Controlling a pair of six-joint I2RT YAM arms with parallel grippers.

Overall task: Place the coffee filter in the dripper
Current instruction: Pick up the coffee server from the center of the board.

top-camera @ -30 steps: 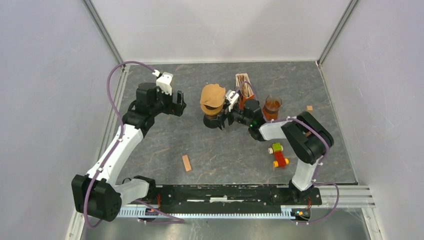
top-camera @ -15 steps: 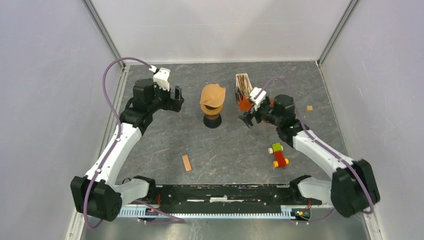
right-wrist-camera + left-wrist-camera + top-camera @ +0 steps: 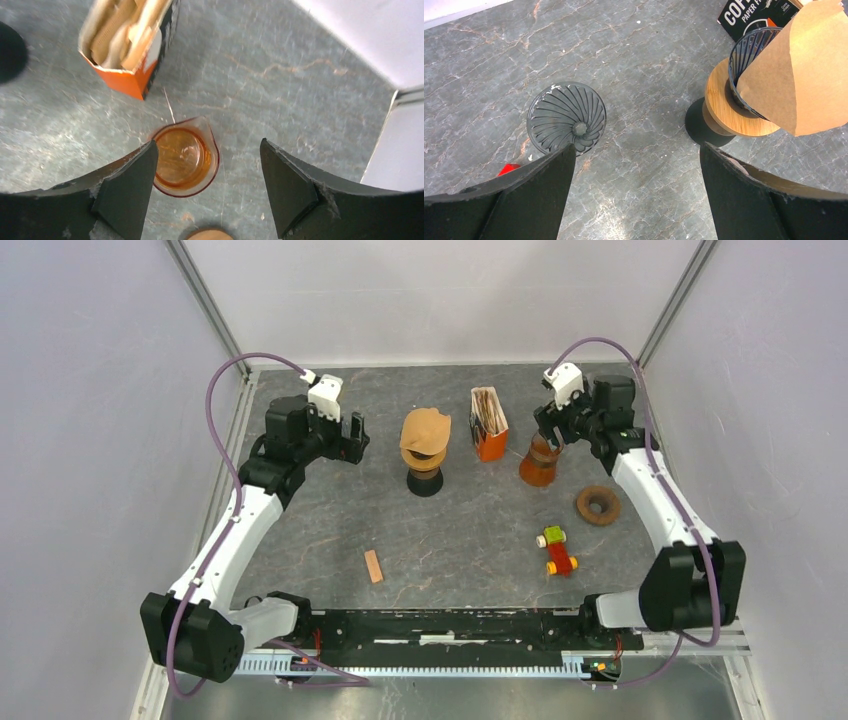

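Gone from centre to two o'clock, the right gripper hangs open and empty like the left gripper, while the brown paper cone filter sits crooked in the black ribbed dripper at centre, seemingly placed.

Amber beaker near brown ring; toy, wooden block apart.

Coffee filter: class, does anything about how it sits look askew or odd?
Yes. The brown coffee filter is not seated inside the dripper. It lies tilted across the rim, overhanging one side and leaving part of the ribbed cone uncovered, so it looks draped on rather than pressed in.
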